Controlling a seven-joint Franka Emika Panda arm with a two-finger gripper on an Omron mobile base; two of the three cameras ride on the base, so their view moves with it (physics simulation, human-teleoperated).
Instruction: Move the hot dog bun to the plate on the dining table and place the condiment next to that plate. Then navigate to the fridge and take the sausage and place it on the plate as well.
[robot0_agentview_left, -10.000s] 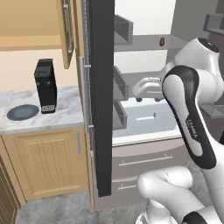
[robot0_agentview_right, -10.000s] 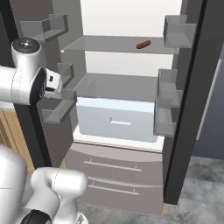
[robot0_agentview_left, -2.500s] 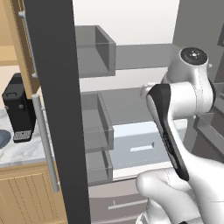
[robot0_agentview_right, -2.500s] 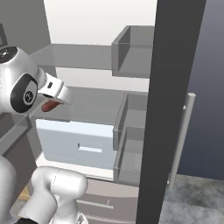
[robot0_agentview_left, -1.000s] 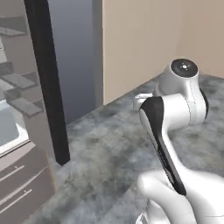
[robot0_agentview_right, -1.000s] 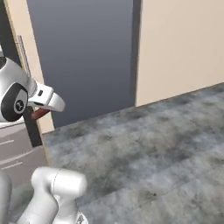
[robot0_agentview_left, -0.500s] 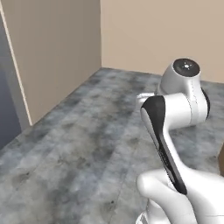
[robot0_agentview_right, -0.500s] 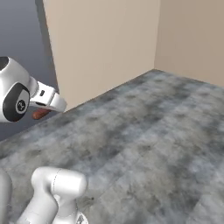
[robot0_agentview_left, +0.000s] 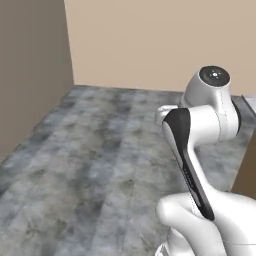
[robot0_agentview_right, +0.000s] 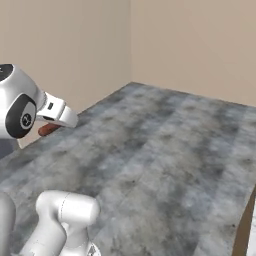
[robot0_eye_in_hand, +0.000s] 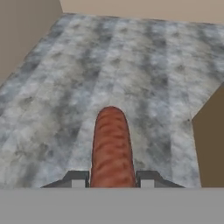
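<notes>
Sausage (robot0_eye_in_hand: 111, 148) sits pinched in my gripper (robot0_eye_in_hand: 111, 178) | I see grey floor (robot0_agentview_right: 165, 150) and tan walls (no table yet) | I should drive slowly, squeeze firm.

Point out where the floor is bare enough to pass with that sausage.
The grey floor lies open ahead, bordered by beige walls at the far corner. Tighter at right, by a brown edge. The sausage sits clamped in the jaws.
</notes>
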